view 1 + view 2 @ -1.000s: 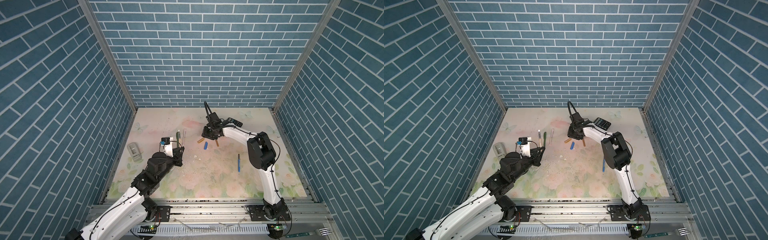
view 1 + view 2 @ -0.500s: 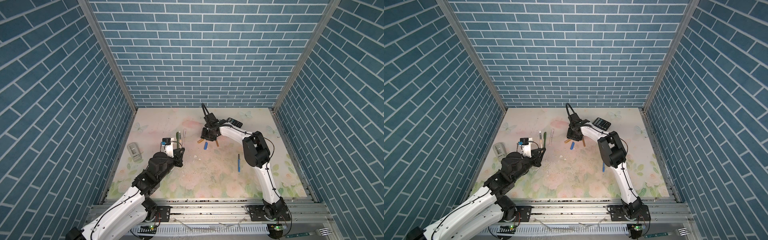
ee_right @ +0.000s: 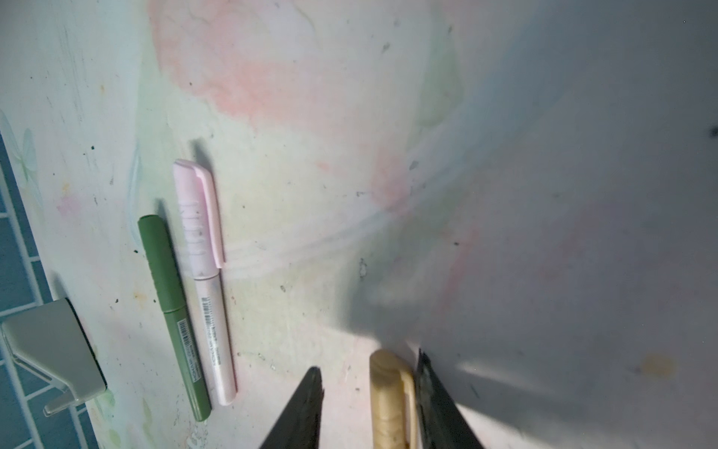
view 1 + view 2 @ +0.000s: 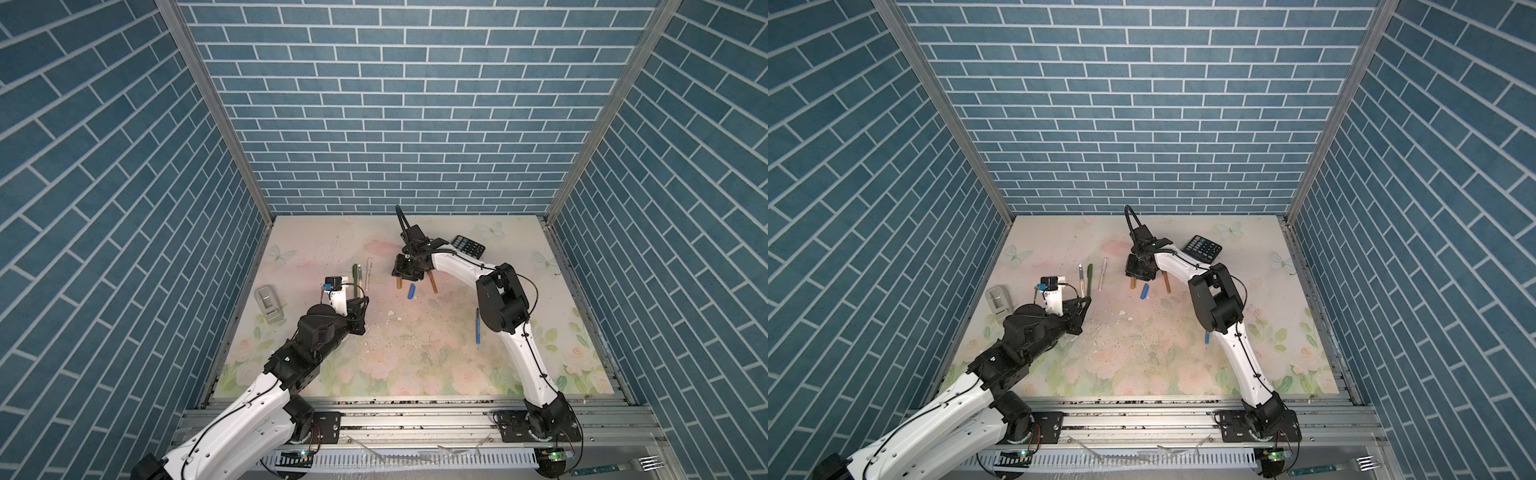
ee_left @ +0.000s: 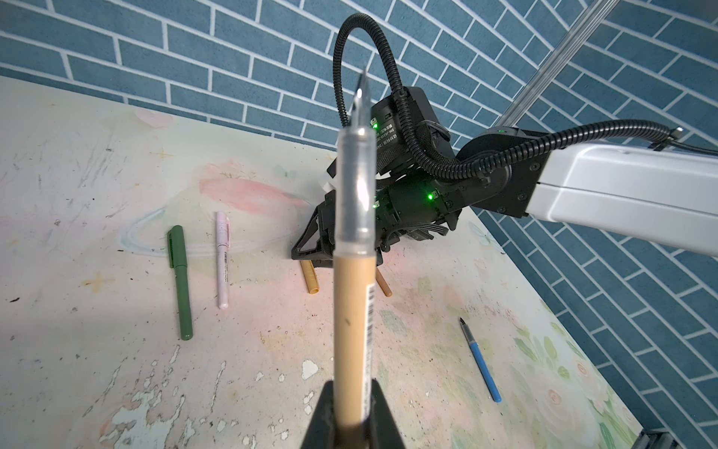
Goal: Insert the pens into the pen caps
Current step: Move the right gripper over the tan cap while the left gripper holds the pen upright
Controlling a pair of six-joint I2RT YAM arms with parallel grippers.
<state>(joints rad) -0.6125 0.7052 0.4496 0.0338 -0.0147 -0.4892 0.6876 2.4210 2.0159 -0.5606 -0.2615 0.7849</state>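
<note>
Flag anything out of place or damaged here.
A metal fork lies off the table, past its front right corner, unrelated to the job. White patches show the table's floral surface peeling.

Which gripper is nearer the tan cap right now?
Right. The right gripper straddles the tan cap, jaws open either side of it. The left gripper stands well apart from it, shut on the tan pen.

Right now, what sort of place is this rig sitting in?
Likely a staged robot test cell, not a real room: brick-print wall panels on aluminium posts, a floral-print tabletop, and an aluminium mounting rail.
</note>
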